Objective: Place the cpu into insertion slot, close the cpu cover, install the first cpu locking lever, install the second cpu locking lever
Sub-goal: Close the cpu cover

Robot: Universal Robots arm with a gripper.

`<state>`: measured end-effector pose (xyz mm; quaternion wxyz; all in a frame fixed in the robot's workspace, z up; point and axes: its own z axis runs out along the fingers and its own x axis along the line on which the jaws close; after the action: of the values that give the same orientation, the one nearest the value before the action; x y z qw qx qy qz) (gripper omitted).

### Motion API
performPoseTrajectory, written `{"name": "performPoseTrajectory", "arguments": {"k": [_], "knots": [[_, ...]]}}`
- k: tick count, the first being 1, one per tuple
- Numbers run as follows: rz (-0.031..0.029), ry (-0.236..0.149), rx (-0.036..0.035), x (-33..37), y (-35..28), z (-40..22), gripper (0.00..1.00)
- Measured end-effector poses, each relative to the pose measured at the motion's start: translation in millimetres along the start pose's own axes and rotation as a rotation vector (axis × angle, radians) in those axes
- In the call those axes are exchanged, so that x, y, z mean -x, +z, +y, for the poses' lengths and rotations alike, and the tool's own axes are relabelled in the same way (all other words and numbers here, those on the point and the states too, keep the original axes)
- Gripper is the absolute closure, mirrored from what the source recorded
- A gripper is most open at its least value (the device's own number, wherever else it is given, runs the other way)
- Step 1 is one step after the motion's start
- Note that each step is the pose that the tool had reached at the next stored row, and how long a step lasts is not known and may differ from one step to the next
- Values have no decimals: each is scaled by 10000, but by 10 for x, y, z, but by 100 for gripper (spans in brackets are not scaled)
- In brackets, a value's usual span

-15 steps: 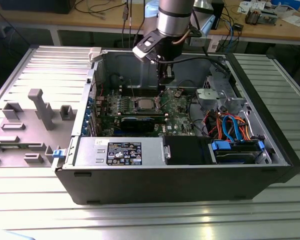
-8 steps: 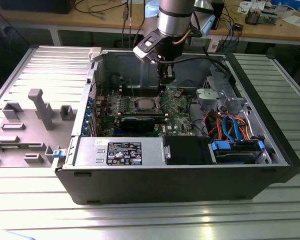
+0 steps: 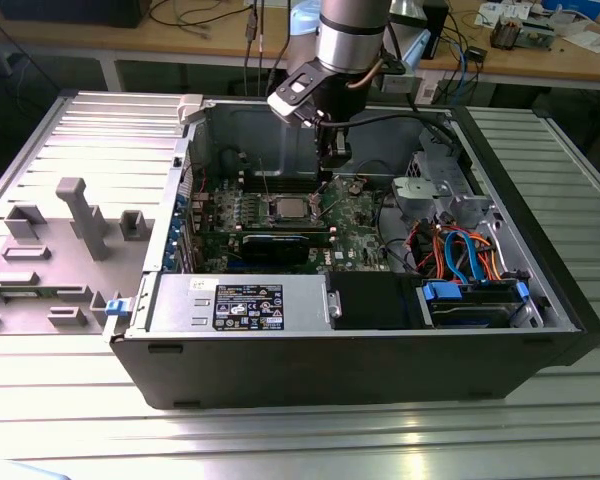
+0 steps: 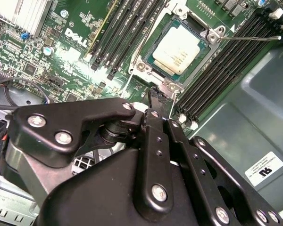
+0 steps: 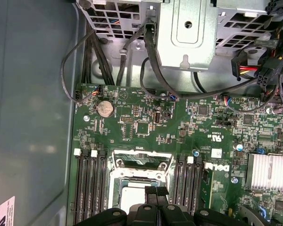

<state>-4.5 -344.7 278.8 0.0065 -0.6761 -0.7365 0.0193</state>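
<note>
we see a ribbed grey metal table [image 3: 80,420] across the foreground, with bright glare [image 3: 430,436] on its slats near the front edge. behind it stands a wooden workbench [image 3: 180,48] strewn with cables [image 3: 185,14] and small clutter; the space beneath the bench is dark.

open room above cpu [image 4: 179,49], memory slots [image 4: 217,70] flanking, drive cage [image 5: 188,33] nearby

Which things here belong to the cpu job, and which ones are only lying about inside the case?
Belong to the job: gripper, cpu, insertion slot, cpu cover, locking lever.

Only lying about: memory slots, coin battery, heatsink, power supply, drive cables.
</note>
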Motion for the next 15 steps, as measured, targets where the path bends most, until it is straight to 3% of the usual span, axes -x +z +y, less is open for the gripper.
{"name": "performPoseTrajectory", "arguments": {"k": [15], "knots": [[-1,1,0,3,-1,35,89]]}}
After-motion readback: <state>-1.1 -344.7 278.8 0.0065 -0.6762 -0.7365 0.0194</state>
